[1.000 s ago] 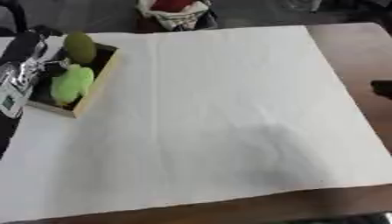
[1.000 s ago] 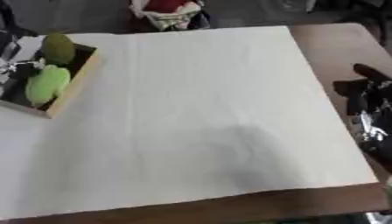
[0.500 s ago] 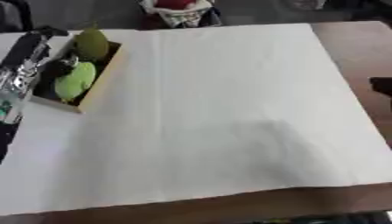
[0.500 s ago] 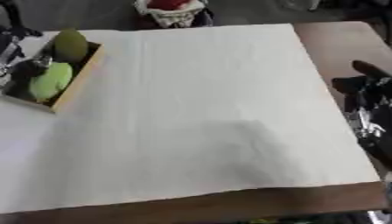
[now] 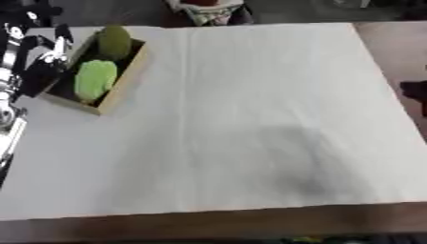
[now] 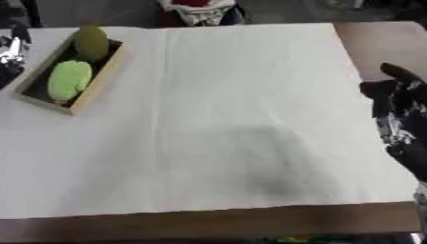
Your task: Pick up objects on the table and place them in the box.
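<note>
The box (image 5: 125,83) sits at the far left of the white cloth (image 5: 250,119), slightly askew, and holds two things — a bright green object (image 5: 94,80) in the middle and a darker olive-green one (image 5: 114,42) at its far end. No loose object shows anywhere on the cloth, so I judge the placing step done or all but done; the next move calls only for drawing clear of the box. The left hand (image 5: 42,52) is just beside the box's left wall, outside it, holding nothing — whether its fingers are curled I cannot tell. The right hand (image 6: 400,114) rests at the right edge, well apart from the box, fingers relaxed and empty.
</note>
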`<action>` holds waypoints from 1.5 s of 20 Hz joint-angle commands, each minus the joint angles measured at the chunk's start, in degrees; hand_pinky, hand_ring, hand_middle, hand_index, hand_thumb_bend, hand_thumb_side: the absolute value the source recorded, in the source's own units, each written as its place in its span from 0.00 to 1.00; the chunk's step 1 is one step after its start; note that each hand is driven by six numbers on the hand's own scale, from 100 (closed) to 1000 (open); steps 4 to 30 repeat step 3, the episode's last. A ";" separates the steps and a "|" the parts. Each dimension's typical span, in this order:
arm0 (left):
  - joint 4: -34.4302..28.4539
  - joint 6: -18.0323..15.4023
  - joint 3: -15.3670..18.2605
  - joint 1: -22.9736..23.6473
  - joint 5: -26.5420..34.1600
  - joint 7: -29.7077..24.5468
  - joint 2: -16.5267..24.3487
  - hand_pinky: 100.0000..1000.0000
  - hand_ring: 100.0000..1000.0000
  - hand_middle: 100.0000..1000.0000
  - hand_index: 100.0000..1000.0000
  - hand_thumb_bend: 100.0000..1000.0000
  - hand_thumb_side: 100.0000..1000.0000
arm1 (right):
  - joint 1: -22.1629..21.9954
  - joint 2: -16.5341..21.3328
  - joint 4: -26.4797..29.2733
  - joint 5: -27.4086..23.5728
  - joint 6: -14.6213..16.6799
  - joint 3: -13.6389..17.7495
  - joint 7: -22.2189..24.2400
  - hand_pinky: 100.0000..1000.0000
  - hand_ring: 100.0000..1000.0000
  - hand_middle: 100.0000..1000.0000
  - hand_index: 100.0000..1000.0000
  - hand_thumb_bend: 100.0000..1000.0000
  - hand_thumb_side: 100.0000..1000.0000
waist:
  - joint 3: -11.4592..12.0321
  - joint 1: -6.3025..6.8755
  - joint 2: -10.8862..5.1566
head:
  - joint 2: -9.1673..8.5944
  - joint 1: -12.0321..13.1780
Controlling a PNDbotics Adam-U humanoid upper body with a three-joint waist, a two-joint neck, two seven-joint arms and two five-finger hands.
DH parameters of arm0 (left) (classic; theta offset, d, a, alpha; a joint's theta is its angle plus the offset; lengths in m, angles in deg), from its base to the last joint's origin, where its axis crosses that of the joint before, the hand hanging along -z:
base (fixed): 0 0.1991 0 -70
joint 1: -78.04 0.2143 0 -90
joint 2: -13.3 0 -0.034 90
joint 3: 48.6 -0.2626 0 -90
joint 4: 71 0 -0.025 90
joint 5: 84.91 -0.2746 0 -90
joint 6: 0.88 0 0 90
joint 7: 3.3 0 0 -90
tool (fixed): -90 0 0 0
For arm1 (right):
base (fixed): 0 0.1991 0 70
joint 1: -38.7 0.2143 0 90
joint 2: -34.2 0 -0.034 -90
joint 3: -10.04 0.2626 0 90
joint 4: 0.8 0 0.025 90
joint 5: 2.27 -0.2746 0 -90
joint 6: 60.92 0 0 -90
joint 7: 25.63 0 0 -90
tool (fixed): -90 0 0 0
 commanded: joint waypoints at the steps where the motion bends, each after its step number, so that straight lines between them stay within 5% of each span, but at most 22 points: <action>1: -5.59 -0.52 0.56 1.00 3.42 0.43 -2.36 0.47 0.99 0.74 0.79 0.00 0.58 | 0.32 1.32 1.06 -0.22 -0.17 0.02 0.25 0.84 0.79 0.60 0.90 0.00 0.41 | 0.37 0.01 -0.89 | 0.70 -0.10; 30: -7.43 -0.97 0.16 2.06 3.69 -0.45 -4.45 0.47 0.99 0.75 0.79 0.00 0.58 | 0.28 1.20 1.06 -0.28 -0.20 -0.11 0.43 0.84 0.79 0.60 0.90 0.00 0.41 | 0.58 -0.08 -0.85 | 0.74 0.14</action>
